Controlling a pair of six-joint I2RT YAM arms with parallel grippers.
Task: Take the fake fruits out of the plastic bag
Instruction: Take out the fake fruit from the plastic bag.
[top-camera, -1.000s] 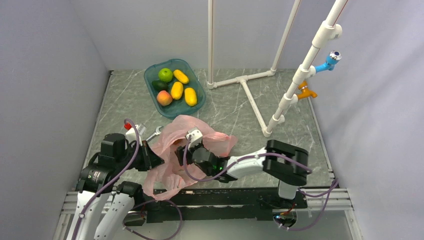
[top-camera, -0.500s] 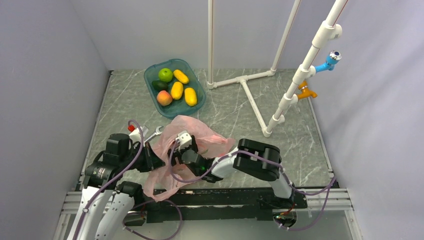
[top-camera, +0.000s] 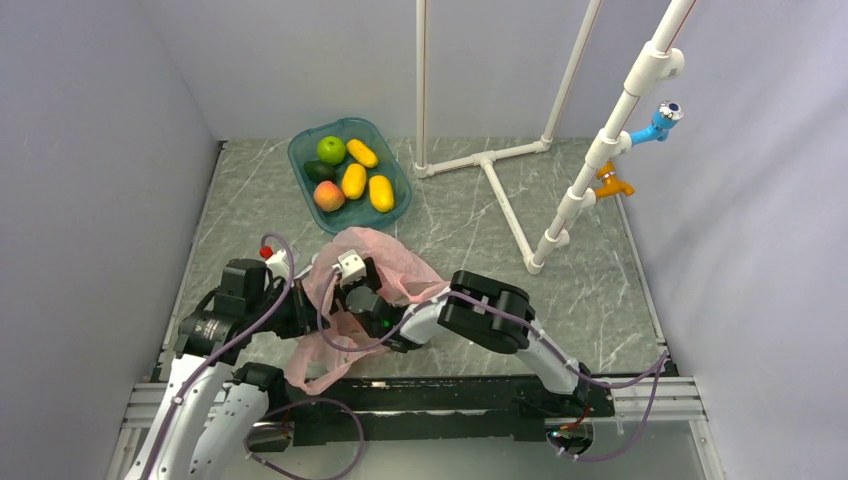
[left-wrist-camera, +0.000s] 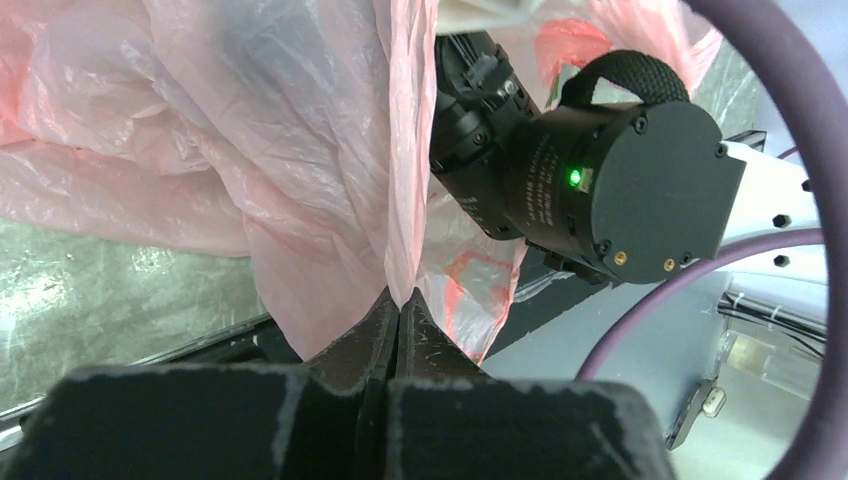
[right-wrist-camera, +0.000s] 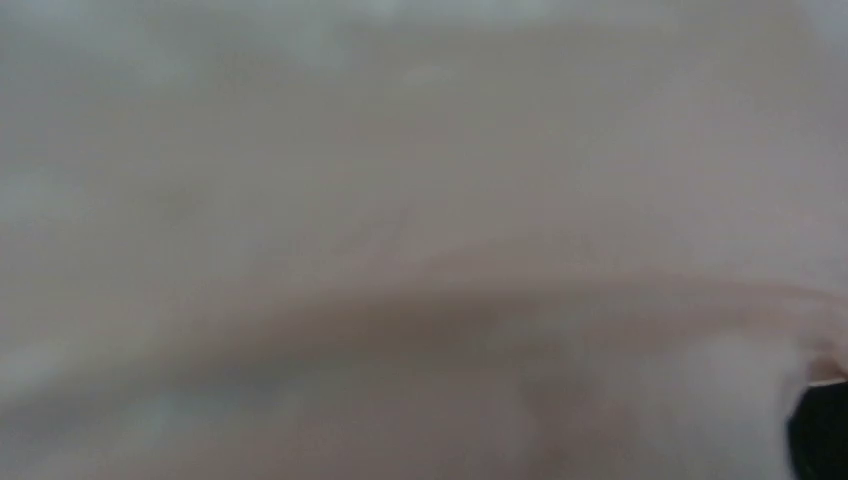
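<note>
- Left gripper (left-wrist-camera: 398, 312): jaws clamped shut on a fold of the thin crinkly translucent pink plastic bag (top-camera: 400, 268), holding its left edge up off the grey marbled tabletop (top-camera: 450, 215).
- Bag: sits near the table's near edge, centre-left, between the two arms. Its long axis runs near-left to far-right. The film is too crumpled to read the contents (can't confirm any fruit is still inside).
- Right gripper (top-camera: 343, 298): pushed into the bag from the right and pointing left toward the pinched edge. The fingers are in among the film and its own wrist view is mostly pink blur. The jaws are wide apart and not clamped on anything.
- Key relation: anything still bagged would lie left of and below the right gripper, in the pocket between it and the left pinch. My read is that the right arm is the picker and the left is just the clamp.
- Beyond the bag: teal translucent rounded tray (top-camera: 398, 208) holds small glossy plastic fake fruits: a red-and-yellow peach (top-camera: 328, 196) and three yellow-orange oblong mango-like ones (top-camera: 353, 181). A bright green apple (top-camera: 331, 150) and a dark green avocado (top-camera: 320, 170) are in it too.
- Versus a second ago: the right wrist has shifted left, deeper into the bag, and its elbow has swung in toward centre. The left arm has dipped slightly. The bag's right lobe has collapsed inward. Tray contents are unchanged.
</note>
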